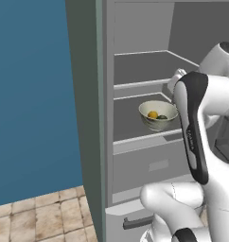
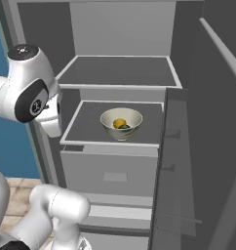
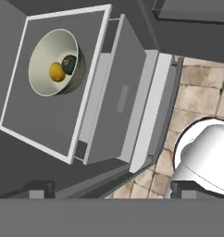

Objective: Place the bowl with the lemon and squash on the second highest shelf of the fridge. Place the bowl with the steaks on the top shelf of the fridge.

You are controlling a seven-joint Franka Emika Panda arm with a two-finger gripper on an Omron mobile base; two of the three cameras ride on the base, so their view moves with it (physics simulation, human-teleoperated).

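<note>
A cream bowl [image 1: 157, 115] [image 2: 121, 123] [image 3: 43, 51] with a yellow lemon [image 3: 57, 72] and a dark green squash [image 3: 69, 64] stands on the fridge's second highest shelf [image 2: 83, 128]. The top shelf [image 2: 120, 71] above it is bare. My gripper [image 3: 111, 192] is open, its fingertips [image 3: 40, 190] wide apart, nothing between them. It hangs in front of the shelf, apart from the bowl, looking down at it. The arm's wrist [image 1: 177, 79] [image 2: 50, 119] is outside the fridge opening. The bowl with the steaks is out of view.
The open fridge door [image 2: 212, 146] stands on the right and the fridge's side wall [image 1: 88, 118] on the left. A grey drawer [image 2: 115, 173] sits below the bowl's shelf. Tiled floor [image 1: 40, 217] lies below, with a blue wall [image 1: 31, 94] behind.
</note>
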